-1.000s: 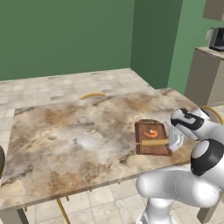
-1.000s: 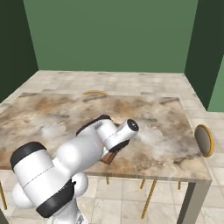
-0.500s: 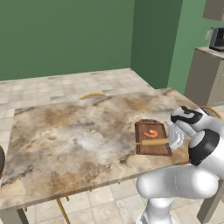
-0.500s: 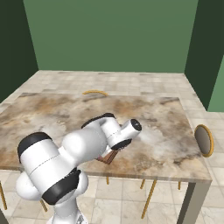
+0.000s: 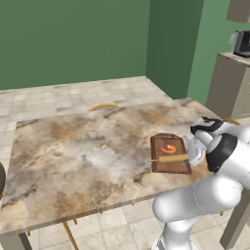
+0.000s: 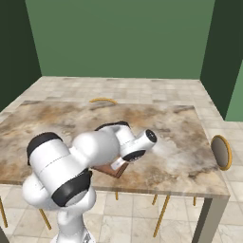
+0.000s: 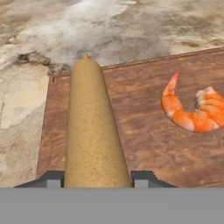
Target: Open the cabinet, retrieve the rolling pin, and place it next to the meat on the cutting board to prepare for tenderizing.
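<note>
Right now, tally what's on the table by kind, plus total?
cutting board: 1
meat on the board: 1
rolling pin, over the board beside the meat, between the fingers of the hand: 1
Total: 3

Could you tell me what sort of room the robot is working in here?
Probably a kitchen or dining area: a marble-look table carrying a cutting board, meat and a rolling pin, with a cabinet off to the side.

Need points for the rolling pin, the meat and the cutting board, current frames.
rolling pin [image 7: 92, 131], hand view, middle of the tan barrel.
meat [image 7: 192, 109], hand view, curved orange body of the curled piece.
cutting board [image 5: 163, 166], left base view, bare brown surface near the front edge.
</note>
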